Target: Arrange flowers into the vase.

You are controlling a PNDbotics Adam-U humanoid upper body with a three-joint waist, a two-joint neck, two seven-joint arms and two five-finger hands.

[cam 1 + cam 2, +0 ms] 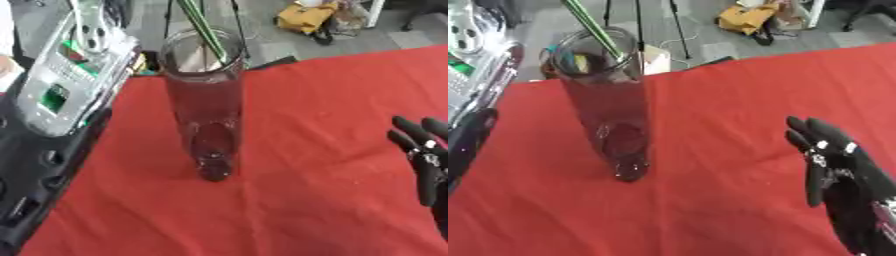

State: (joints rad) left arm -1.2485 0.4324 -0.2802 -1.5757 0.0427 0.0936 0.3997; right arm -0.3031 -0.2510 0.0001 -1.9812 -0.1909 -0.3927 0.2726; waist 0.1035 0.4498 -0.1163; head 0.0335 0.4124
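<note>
A: Which step? B: A green stem (pixel 203 30) leans in the glass vase (pixel 206 105) on the red worktop (pixel 324 125).
A: Hands? B: Right hand (pixel 842 170) open, empty, near; left arm (pixel 66 75) shows, its hand unseen. Next, probably lower the stem further into the vase.

Nothing could be read anywhere. The silver casing of the arm (pixel 66 75) at the left carried green patches, but no letters or numbers showed on them. The glass vase (pixel 206 100) bore no label or mark, and the red cloth (pixel 332 125) over the table was plain. The black right hand (pixel 837 170) had a few small pale spots on its fingers, too small to tell whether they were markings. The yellow bag (pixel 306 17) on the floor behind showed no brand or sign that I could make out.
</note>
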